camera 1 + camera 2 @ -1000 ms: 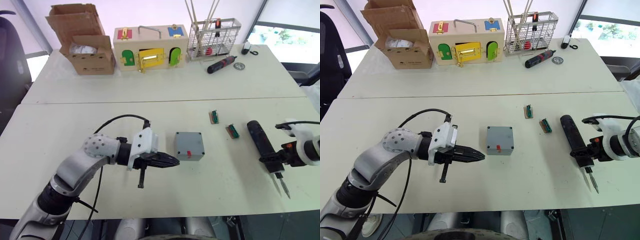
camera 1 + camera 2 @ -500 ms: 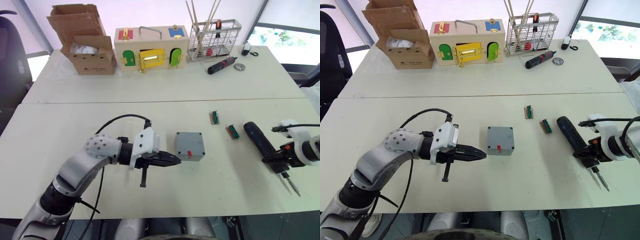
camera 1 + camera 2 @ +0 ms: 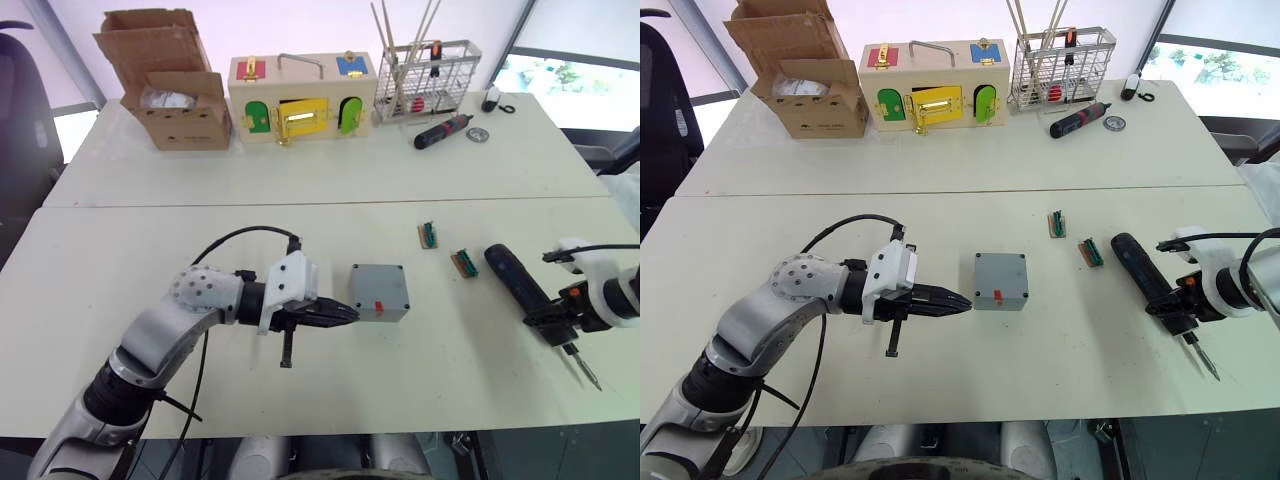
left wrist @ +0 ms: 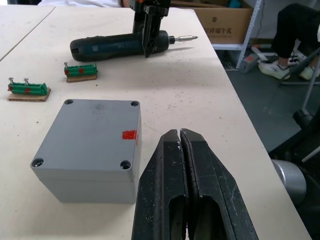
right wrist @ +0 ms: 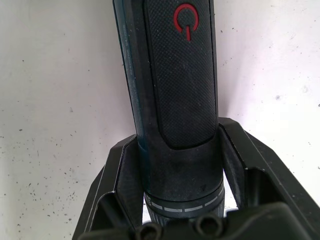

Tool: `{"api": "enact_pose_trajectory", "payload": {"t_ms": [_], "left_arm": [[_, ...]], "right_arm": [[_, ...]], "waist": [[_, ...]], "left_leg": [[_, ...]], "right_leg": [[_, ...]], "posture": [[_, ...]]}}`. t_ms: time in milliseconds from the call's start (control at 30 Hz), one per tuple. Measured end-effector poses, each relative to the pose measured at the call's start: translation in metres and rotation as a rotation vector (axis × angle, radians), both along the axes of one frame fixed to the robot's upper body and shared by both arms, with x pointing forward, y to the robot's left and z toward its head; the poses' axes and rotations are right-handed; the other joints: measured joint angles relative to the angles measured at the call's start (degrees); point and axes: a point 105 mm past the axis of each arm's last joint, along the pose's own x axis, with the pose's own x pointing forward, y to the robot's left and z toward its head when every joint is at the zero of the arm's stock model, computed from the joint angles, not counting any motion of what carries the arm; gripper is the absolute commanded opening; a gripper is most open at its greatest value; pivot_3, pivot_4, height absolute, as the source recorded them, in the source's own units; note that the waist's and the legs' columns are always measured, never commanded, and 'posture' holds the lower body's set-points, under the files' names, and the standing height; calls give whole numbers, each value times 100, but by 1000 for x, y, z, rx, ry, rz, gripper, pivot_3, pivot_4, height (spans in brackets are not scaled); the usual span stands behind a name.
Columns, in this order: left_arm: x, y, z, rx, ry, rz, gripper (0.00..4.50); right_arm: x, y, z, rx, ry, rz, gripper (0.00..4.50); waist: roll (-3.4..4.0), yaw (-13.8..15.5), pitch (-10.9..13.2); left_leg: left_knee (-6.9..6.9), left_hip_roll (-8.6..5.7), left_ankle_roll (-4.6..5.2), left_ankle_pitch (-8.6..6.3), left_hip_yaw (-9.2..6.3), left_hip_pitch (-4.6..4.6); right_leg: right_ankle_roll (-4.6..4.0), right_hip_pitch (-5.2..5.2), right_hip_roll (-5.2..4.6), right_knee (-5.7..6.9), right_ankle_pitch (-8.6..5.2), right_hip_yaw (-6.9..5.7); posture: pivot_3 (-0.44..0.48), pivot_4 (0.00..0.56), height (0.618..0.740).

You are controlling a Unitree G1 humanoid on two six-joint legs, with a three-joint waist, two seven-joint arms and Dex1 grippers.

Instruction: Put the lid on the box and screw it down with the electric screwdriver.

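Observation:
The grey box (image 3: 379, 292) stands mid-table with a small red mark on its near side. Its top face (image 4: 95, 130) is closed and has a screw hole at each corner; it looks like the lid seated on it. My left gripper (image 3: 350, 314) is shut and empty, its tips just left of the box, a small gap away (image 4: 180, 136). At the right, my right gripper (image 3: 552, 320) is shut on the electric screwdriver (image 3: 515, 278). It grips near the bit end, and the bit points toward the table's front edge. The red power symbol shows on the screwdriver handle (image 5: 176, 75).
Two small green terminal blocks (image 3: 429, 235) (image 3: 464, 263) lie between the box and the screwdriver. On the far table stand a cardboard box (image 3: 172, 85), a wooden latch box (image 3: 302, 97) and a wire basket (image 3: 428, 75), with a small black-and-red screwdriver (image 3: 443, 129).
My right gripper has swung the electric screwdriver so its bit points further right and forward. My left gripper has edged slightly closer to the box.

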Motion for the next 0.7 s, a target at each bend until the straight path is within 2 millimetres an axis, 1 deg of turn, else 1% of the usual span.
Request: {"api": "enact_pose_trajectory", "payload": {"t_ms": [100,200,267,333,433,467,533,567,633,667,700], "left_arm": [[0,0,-1,3,0,3,0],[1,2,-2,6,4,10,0],[1,2,-3,-3,25,17,0],[2,3,-1,-27,52,26,0],[6,8,4,-51,65,38,0],[10,9,5,-56,74,42,0],[20,14,9,-63,90,61,0],[26,16,12,-65,87,72,0],[33,19,15,-68,85,82,0],[37,21,16,-69,92,89,0],[44,23,17,-73,101,102,0]], "right_arm": [[5,0,-2,11,-6,-6,1816],[15,0,-2,78,-35,-88,1816],[26,-3,3,147,-86,-196,1816],[37,-3,13,224,-141,-283,1816],[51,0,42,399,-246,-399,1816],[56,1,57,487,-302,-448,1816],[66,9,90,680,-435,-480,1816],[70,16,111,780,-523,-462,1816],[72,28,141,886,-695,-414,1816],[73,35,153,912,-797,-386,1816],[73,46,160,929,-893,-369,1816]], "waist": [[-26,-4,-15],[-44,-51,-21],[-36,-76,-15],[-2,-80,-1],[49,-42,0],[53,-12,2],[57,4,4],[57,8,4],[56,6,4],[57,7,4],[57,0,4]], "left_leg": [[1,0,0,0,0,6],[1,-1,4,-2,6,21],[1,-6,9,-5,11,23],[0,-8,2,-1,11,13],[-13,-3,-12,8,12,-27],[-26,0,-17,11,12,-38],[-28,2,-24,16,15,-60],[-26,5,-27,17,15,-69],[-25,8,-28,18,11,-70],[-15,8,-28,18,10,-71],[-13,8,-27,18,11,-69]], "right_leg": [[-2,5,-1,0,2,0],[-19,20,-2,-8,12,7],[-24,18,-7,-6,16,11],[-22,1,-9,2,17,11],[-20,-60,-3,20,18,4],[-20,-78,0,24,18,-3],[-20,-112,7,37,18,-7],[-20,-119,19,41,18,-10],[-20,-118,23,45,18,-12],[-20,-119,24,52,18,-13],[-19,-119,24,71,18,-12]], "posture": [[0,150,737],[0,150,737],[0,150,737],[0,150,737],[0,150,737],[0,150,737],[0,150,737],[0,150,737],[0,150,737],[0,150,737],[0,150,737]]}}
